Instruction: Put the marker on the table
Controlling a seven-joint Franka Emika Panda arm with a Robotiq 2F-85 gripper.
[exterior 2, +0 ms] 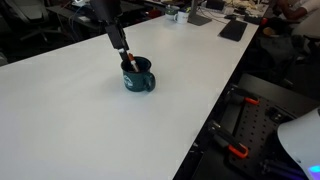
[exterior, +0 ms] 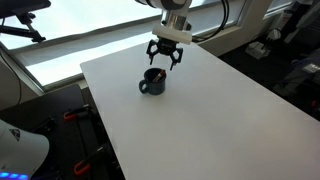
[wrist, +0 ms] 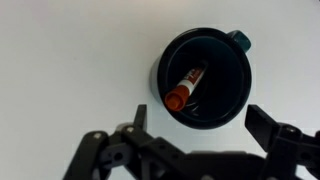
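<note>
Inside the dark round mug (wrist: 224,88) on the plain white table (exterior: 220,110) lies the slim red-tipped marker (wrist: 187,85), the black gripper (exterior: 166,62) spread wide above.

There's the marker (wrist: 187,86), a slim stick with a white label and an orange-red cap, leaning inside the dark mug (wrist: 232,60), cap end toward 7 o'clock in the wrist view, tail toward 1 o'clock, with the plain white table (wrist: 60,50) under the mug.
</note>
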